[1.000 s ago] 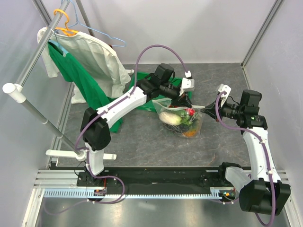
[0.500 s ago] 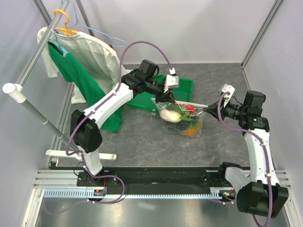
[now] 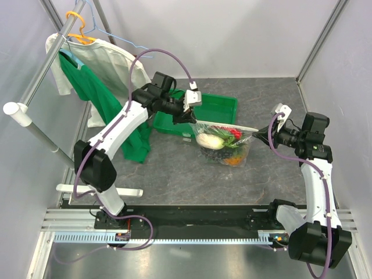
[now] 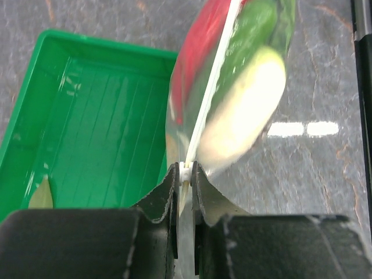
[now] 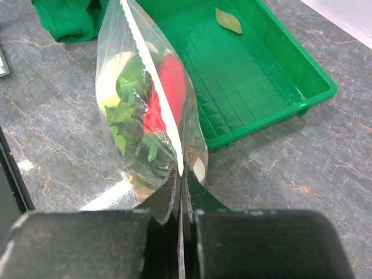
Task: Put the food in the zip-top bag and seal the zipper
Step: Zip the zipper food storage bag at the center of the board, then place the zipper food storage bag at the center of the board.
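Left tool (image 3: 194,118), in the top view, is pinched almost shut on the left end of the zipper (image 3: 226,126). The right tool (image 3: 255,132) is fully shut on the opposite end. The zip-top bag (image 3: 225,152) therefore hangs stretched between them over the bench (image 3: 174,174), just in front of the green tray (image 3: 235,104). The food (image 3: 210,140) sits inside the bag, below the strip. The zipper's long axis runs across the bench from one tool to the other, dipping slightly toward the right tool. Whether the bag's bottom touches the bench cannot be determined. In the left wrist view, the two fingers (image 4: 165,192) close on the small white slider (image 4: 185,170). The strip leads straight away from the tool as one thin line, with red, green and white food blurred on either side. In the right wrist view, the fingers are clamped flat on the bag's end corner, and the strip runs straight away with no visible gap between its halves. Only a small leaf (image 5: 228,20) lies in the tray beyond. Judgement: the slider is at the left tool, at the far end of the strip from the right tool, so the seal appears complete or nearly so. Any remaining travel must follow the strip's axis, away from the right tool, with the right tool anchoring the other end.
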Action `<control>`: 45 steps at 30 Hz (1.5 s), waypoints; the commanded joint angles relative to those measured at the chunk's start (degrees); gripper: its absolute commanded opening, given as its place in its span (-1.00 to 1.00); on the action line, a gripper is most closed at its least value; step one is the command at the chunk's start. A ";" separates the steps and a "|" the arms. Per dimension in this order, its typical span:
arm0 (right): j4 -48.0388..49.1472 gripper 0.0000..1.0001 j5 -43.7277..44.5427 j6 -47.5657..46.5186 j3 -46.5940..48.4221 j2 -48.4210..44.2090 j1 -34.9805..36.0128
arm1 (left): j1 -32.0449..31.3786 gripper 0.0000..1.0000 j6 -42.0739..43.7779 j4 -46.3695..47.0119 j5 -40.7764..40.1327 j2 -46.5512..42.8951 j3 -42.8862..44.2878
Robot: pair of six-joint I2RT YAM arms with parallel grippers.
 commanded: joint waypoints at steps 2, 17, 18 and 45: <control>0.62 -1.00 -0.41 -2.27 1.79 -0.53 -1.18 | 4.09 -0.93 4.05 -1.89 -3.24 -5.85 -3.10; -9.21 -1.00 -4.10 -10.78 4.16 -1.24 -0.74 | 0.86 -0.23 3.79 -5.31 3.88 -8.32 -0.75; -10.62 -1.00 -4.02 -12.27 4.51 -1.15 -0.74 | -0.29 -0.18 3.35 -5.31 3.70 -7.80 0.39; -18.01 -1.00 -5.25 -16.86 4.96 -3.43 -0.66 | -13.74 -0.14 -1.23 0.75 -0.88 6.71 8.40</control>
